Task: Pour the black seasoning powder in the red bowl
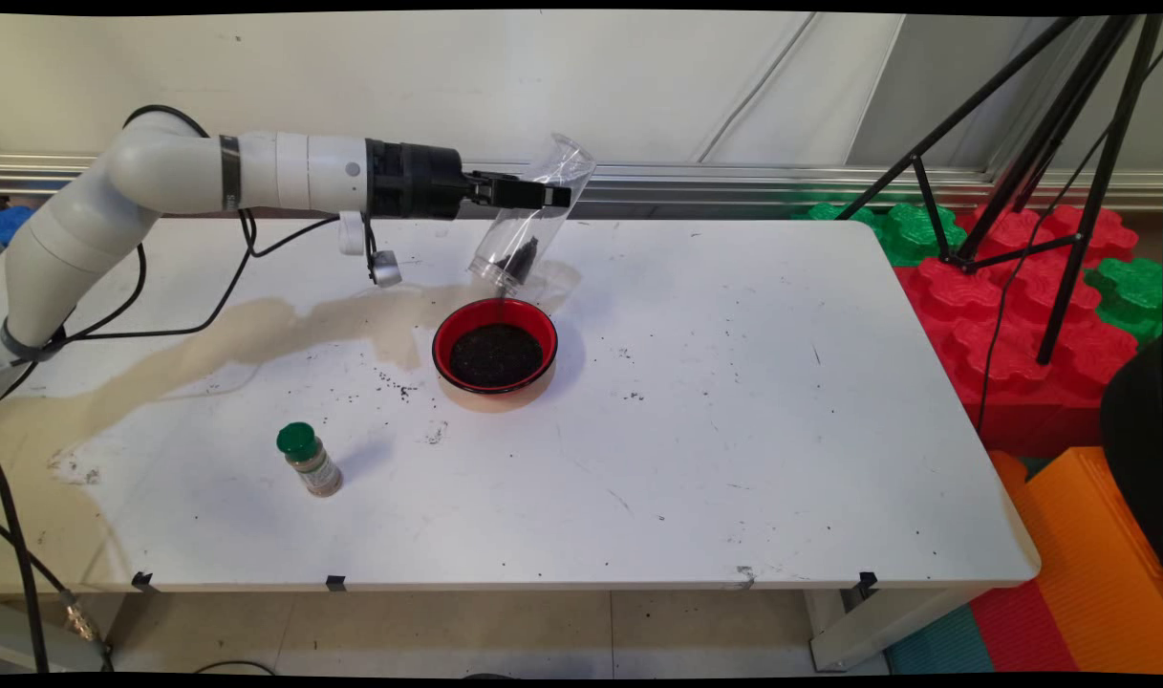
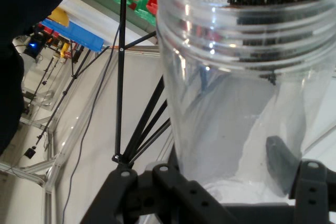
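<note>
Pincer (image 1: 552, 196) closed on a clear jar (image 1: 533, 215), gripping it across the upper part of its wall. Hand view: one finger (image 2: 281, 163) shows through the plastic, pressed on the jar's far side.

Jar position: held in the air above the worktop (image 1: 734, 382), just behind and above a red bowl (image 1: 438, 344), not touching it.

Jar orientation: tilted, long axis running from upper right to lower left in the main view. Closed base high, open threaded mouth low and aimed at the bowl's rear rim.

Contents: dark grains (image 1: 521, 256) gathered at the low mouth end; also seen in the hand view at the ringed mouth. A thin dark trickle appears to run from the mouth to the bowl. Bowl holds a dark heap (image 1: 495, 355) of what looks like the same stuff.

Surroundings: loose dark specks (image 1: 399, 387) on the worktop left of the bowl. The arm's tan shadow (image 1: 256, 330) runs leftward. Small spice bottle (image 1: 309, 461) with green cap stands well apart, toward the near left.
</note>
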Robot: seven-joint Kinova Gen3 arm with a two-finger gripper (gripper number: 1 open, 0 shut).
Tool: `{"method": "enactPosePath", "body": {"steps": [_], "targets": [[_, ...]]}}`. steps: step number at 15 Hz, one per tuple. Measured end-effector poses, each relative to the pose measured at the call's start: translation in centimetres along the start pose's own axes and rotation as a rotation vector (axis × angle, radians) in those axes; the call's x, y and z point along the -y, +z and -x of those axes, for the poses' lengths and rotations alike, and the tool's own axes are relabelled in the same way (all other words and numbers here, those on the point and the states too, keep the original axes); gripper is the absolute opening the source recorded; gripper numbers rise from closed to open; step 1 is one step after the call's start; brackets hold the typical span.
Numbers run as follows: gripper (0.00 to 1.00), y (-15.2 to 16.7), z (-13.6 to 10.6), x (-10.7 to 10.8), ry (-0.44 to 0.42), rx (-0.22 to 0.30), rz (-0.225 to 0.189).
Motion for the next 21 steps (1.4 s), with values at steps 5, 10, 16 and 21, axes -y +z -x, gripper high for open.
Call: {"method": "enactPosePath", "body": {"steps": [5,10,16,21], "targets": [[0.0,-0.4,0.2,0.5,0.021,0.003,-0.01],[0.0,-0.7,0.4,0.8,0.049,0.005,-0.017],[0.0,-0.9,0.2,1.0,0.093,0.006,-0.023],[0.0,-0.9,0.1,1.1,0.131,0.009,-0.024]]}}
